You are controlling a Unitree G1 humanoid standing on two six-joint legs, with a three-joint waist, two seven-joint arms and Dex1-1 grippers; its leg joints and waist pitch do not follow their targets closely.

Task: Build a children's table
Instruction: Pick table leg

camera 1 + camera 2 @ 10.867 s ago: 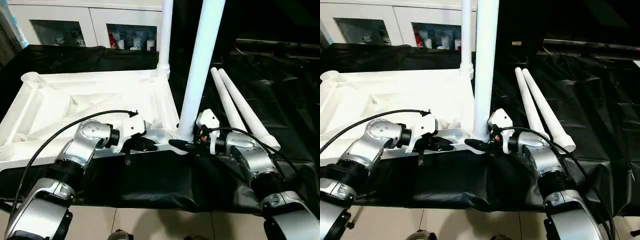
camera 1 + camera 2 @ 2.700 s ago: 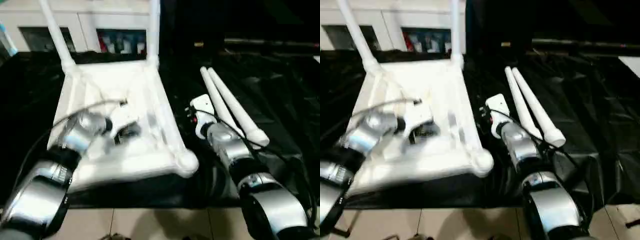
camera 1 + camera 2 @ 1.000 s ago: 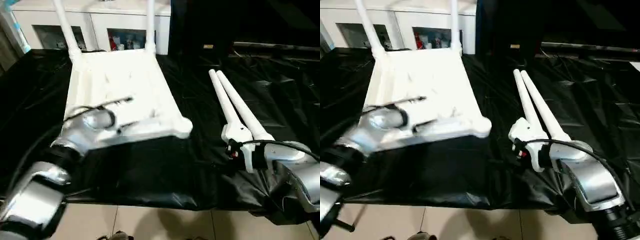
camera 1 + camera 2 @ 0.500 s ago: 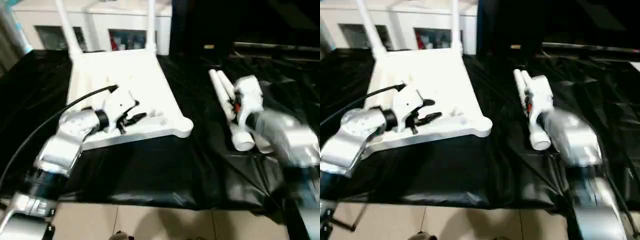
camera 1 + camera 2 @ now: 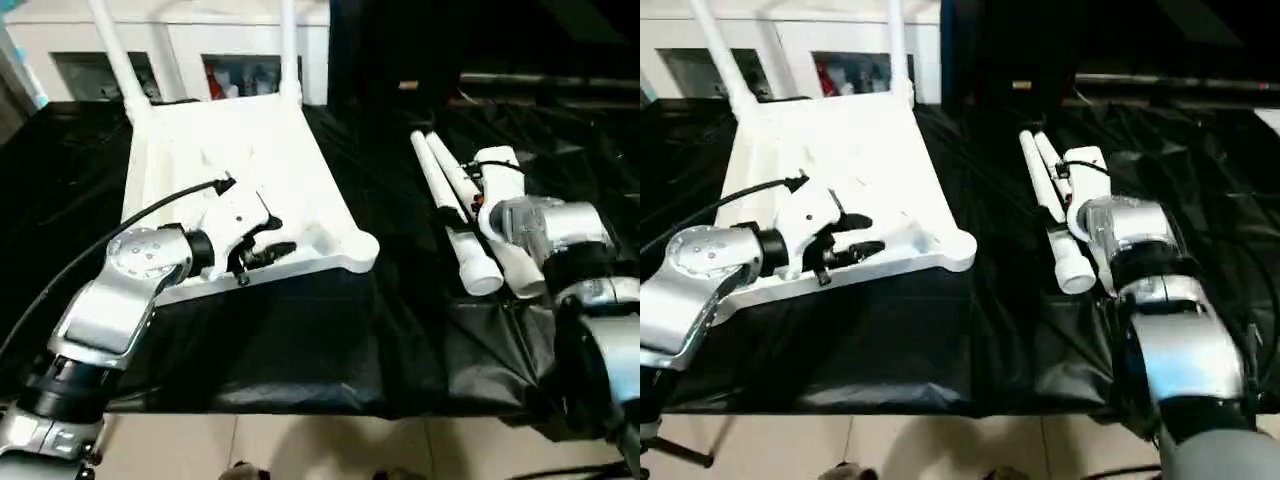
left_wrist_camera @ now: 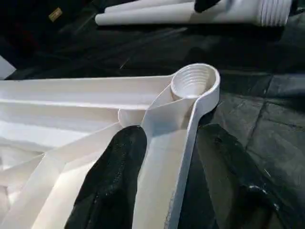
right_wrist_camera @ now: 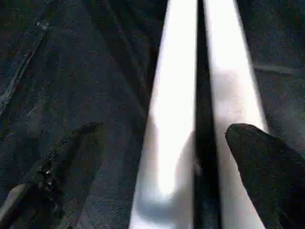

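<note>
The children's table's white tabletop [image 5: 230, 160] lies ribbed side up on the black cloth. Two white legs [image 5: 112, 50] [image 5: 288, 50] stand in its far corners. The near right corner socket [image 6: 194, 82] is empty. My left gripper [image 6: 169, 138] is shut on the tabletop's near rim beside that socket, one finger inside the rim and one outside. Two loose legs [image 5: 455, 215] lie side by side to the right. Above them my right gripper [image 7: 162, 129] is open, its fingers [image 7: 267, 167] spread wide on either side of the left one, the right finger over the right leg.
A white cabinet [image 5: 180, 50] with glass doors stands behind the black-draped work table. The table's front edge [image 5: 300, 400] runs close below the tabletop, with floor tiles beyond it. Bare black cloth [image 5: 400, 300] lies between the tabletop and the loose legs.
My right arm swung from the table's front edge up over the two loose legs, and its fingers spread wider. My left gripper stayed on the tabletop's near rim.
</note>
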